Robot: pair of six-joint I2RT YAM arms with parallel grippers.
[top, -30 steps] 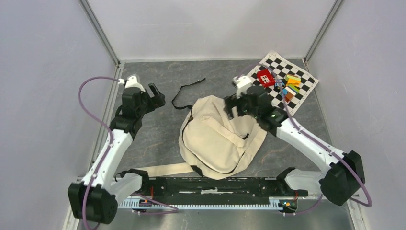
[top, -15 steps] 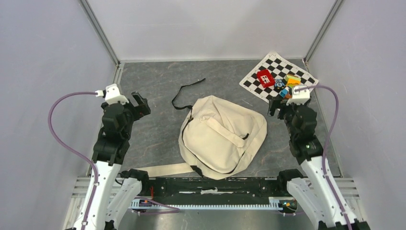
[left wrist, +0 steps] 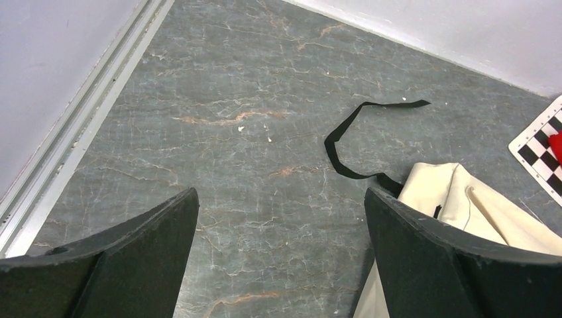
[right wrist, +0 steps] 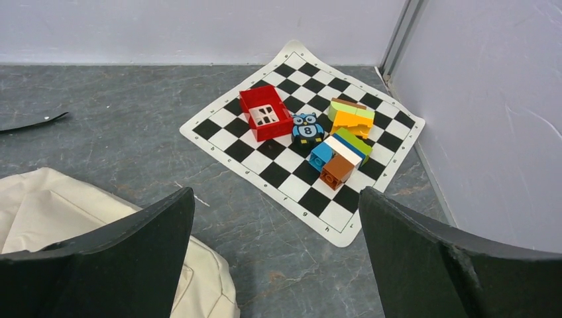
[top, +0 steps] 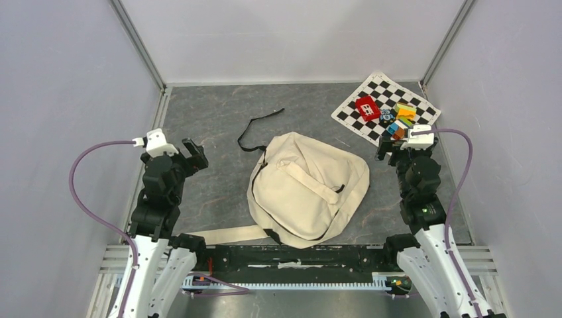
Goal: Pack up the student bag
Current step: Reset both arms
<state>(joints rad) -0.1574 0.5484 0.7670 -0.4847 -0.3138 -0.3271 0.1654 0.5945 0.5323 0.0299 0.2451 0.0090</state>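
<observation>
The student bag [top: 308,189], a cream canvas backpack, lies flat and closed in the middle of the table, with a thin black strap [top: 255,129] trailing off its far left corner. My left gripper [top: 193,154] hovers open to the left of the bag, touching nothing. In the left wrist view the gripper [left wrist: 281,199] has bare table between its fingers, the strap [left wrist: 344,139] ahead and a bag corner [left wrist: 477,212] beside the right finger. My right gripper [top: 390,150] stands open right of the bag. In its wrist view the gripper [right wrist: 276,199] is empty, with the bag [right wrist: 66,212] at lower left.
A checkered mat [top: 361,99] lies at the back right with a red block [top: 367,107], an owl piece [right wrist: 307,128] and several coloured bricks [right wrist: 341,156] on it. Grey walls close in the table. A cream shoulder strap [top: 225,234] runs along the near rail.
Both arms have drawn away from the bag. The right gripper left the bag's top and swung right, near the mat; the left moved down and left.
</observation>
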